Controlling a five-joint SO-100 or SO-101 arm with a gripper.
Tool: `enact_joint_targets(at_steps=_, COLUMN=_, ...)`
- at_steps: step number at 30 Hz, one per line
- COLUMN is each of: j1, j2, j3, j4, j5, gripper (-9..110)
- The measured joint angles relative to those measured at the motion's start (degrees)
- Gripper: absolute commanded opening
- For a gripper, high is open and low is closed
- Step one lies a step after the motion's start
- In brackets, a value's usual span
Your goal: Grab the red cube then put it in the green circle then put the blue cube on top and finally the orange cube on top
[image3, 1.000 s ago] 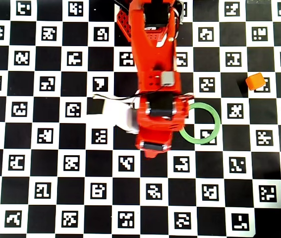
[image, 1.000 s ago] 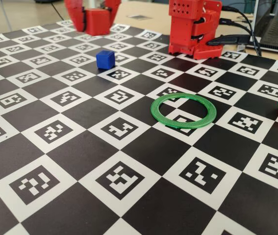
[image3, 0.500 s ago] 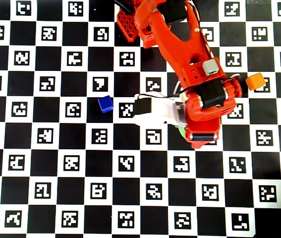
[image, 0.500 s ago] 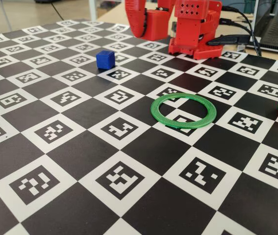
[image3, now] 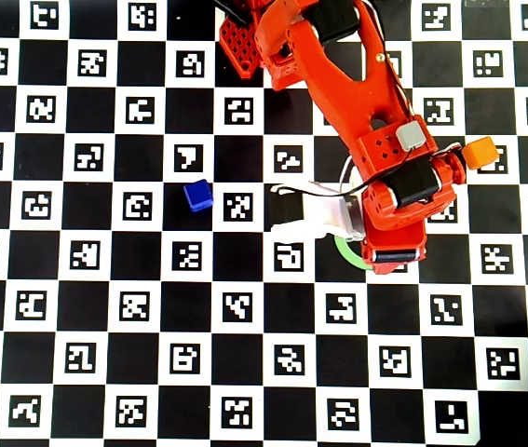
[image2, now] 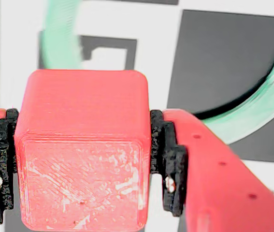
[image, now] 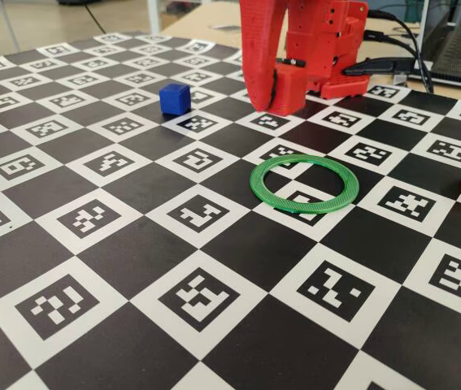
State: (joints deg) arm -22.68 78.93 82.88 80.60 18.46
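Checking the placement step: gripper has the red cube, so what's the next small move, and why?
Probably lower toward the green circle. The gripper is shut on the red cube, the ring shows just beyond it in the wrist view, and the fixed view shows the cube above the board, the ring empty.

blue cube (image: 175, 98) left of green circle (image: 304, 184)

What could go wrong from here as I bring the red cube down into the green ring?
The red cube sits clamped between the jaws, but in the fixed view it hangs behind the green circle, so it may land on or outside the rim. The overhead view barely shows the ring, so aligning there is unreliable.
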Motion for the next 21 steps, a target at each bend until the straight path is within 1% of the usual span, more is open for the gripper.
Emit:
enact_joint_targets(at_steps=6, j1=-2.3, j2=4.1, j3=6.8, j4=-4.8, j5=2.8, gripper=7)
enact_joint_targets(at_steps=11, j1=-3.4, j2=6.1, j3=9.1, j4=-8.1, j5=5.5, gripper=6)
enact_joint_targets(at_steps=21, j1=-4.6, j2=6.2, j3=15.5, j4=-13.7, j5=6.0, gripper=6)
